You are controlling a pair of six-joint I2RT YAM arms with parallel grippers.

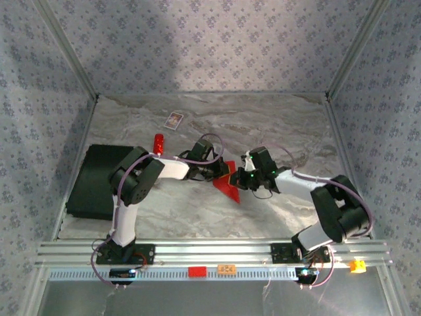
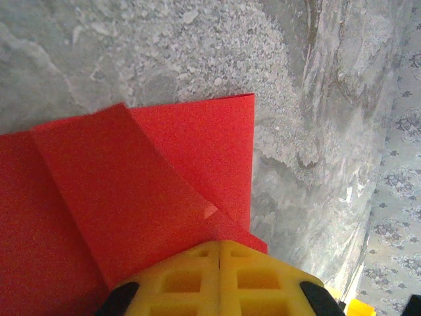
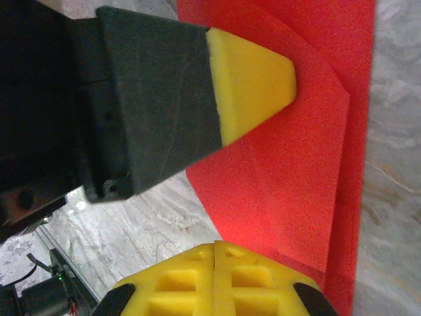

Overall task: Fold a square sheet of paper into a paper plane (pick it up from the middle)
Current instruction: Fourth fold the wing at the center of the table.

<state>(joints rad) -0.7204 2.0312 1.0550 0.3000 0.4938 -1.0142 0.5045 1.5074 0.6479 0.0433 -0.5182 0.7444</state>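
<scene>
Square sheet of paper point(image 1: 227, 186) lies part-folded mid-table point(image 1: 197, 210) between your arms, one diagonal flap point(image 2: 131, 197) turned over. Left gripper point(image 2: 219, 257) and right gripper point(image 3: 215, 255) are both closed, tips at it, probably pinching the paper. Your fingertips hide the contact itself, and the wrist views cut off the sheet's edges.

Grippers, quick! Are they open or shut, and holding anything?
Left gripper: shut, probably pinching the paper.
Right gripper: nearly shut, probably also pinching the paper.
</scene>
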